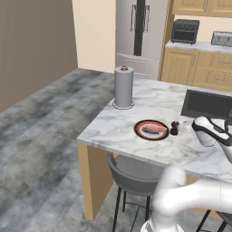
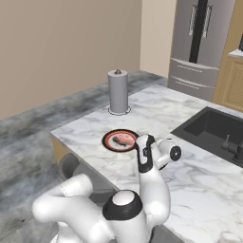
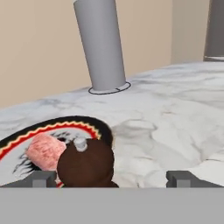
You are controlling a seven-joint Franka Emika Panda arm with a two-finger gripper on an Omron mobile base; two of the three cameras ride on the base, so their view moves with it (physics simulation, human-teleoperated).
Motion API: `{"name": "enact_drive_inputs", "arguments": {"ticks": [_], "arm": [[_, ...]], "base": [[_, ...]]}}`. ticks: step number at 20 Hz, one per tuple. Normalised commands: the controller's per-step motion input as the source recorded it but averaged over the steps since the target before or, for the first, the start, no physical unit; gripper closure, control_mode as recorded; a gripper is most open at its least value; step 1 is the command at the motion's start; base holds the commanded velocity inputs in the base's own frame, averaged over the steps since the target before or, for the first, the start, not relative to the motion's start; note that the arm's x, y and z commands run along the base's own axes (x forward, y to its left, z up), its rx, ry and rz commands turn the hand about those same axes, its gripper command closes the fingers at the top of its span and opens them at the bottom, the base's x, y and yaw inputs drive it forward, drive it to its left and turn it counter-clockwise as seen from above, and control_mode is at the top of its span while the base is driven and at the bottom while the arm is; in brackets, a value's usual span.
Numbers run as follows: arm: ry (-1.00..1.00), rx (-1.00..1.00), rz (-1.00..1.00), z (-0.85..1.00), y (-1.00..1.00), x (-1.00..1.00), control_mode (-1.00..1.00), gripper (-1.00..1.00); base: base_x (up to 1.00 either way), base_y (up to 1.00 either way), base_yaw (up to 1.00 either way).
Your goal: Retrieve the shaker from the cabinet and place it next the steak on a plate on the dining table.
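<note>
Between the spread fingertips, shaker, unheld, beside plate

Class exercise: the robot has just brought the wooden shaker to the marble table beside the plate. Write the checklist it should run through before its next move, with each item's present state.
1. Small dark reddish-brown wooden shaker stands upright on the white marble dining table: ok.
2. Shaker sits beside the round red-rimmed plate, off its rim: ok.
3. Pinkish-brown steak lies on the plate: ok.
4. Hand open, fingers apart on either side of the shaker: ok.
5. Fingers clear of the shaker's sides: ok.
6. Tall grey paper-towel roll well away from the hand: ok.
</note>
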Motion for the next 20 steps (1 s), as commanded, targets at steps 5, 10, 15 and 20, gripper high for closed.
{"name": "enact_drive_inputs", "arguments": {"ticks": [5,10,15,20], "arm": [[0.00,-0.06,0.10,0.58,0.24,0.00,-1.00,-1.00],[-0.05,-0.07,0.09,0.82,0.03,-0.29,-1.00,-1.00],[-0.21,-0.10,0.12,0.99,0.00,-0.83,-1.00,-1.00],[-0.27,-0.22,0.19,0.67,0.28,-1.00,-1.00,-1.00]], "base": [[0.00,0.00,0.00],[0.00,0.00,0.00],[0.00,0.00,0.00],[0.00,0.00,0.00]]}}
